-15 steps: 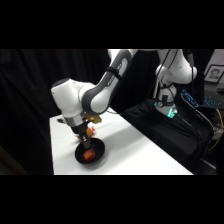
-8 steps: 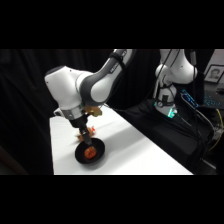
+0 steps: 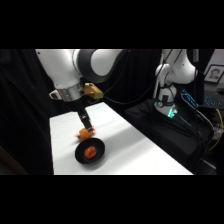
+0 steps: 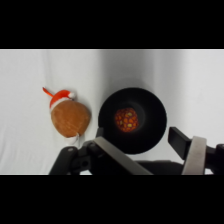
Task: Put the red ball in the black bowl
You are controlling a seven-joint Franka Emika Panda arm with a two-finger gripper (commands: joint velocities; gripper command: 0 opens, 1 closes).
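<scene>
Red ball (image 4: 127,119) in black bowl (image 4: 155,107); wrist view clearest

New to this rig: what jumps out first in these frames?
The black bowl stands out on the white table, with the red ball resting in its middle. Just beside the bowl lies a lumpy orange-brown object with a red and white part. In the wrist view the gripper sits above the bowl, fingers apart and empty.

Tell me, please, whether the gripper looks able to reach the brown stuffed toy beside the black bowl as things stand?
Probably yes. The brown stuffed toy lies on the bare white table just beside the black bowl, with nothing over it. The gripper holds nothing; the red ball lies in the bowl.
</scene>
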